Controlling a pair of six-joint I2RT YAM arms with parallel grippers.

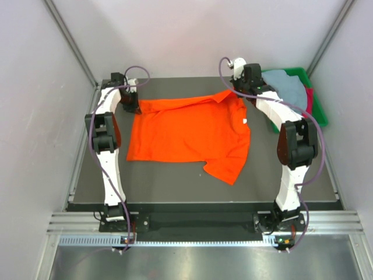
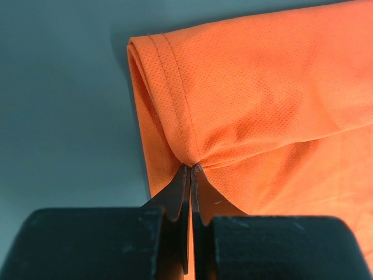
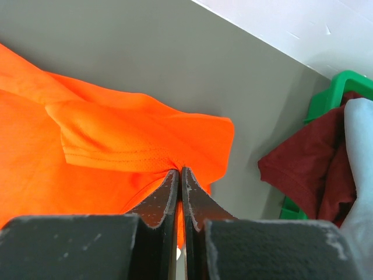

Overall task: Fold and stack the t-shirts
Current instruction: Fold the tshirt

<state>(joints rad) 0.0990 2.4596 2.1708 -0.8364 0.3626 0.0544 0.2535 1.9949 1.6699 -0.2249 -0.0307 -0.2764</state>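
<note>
Orange t-shirt (image 2: pixel 268 93): fine mesh-knit cloth, matt, with a double-stitched hem.
Counter (image 3: pixel 175 58): smooth, matt, grey.
Fingers (image 3: pixel 195 204): black and hard, edges scuffed and speckled.
Green tray (image 3: pixel 332 90): smooth plastic with a slight gloss.
Dark red t-shirt (image 3: pixel 303 163): soft matt cloth.
Pale grey-blue t-shirt (image 3: pixel 358 146): the same.

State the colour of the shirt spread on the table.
The shirt is bright orange; the top external view shows it best.

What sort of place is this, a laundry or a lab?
Probably a robot lab cell: left arm and right arm bolted to a dark table, plain white panels boxing it in, an orange t-shirt spread out.
</note>
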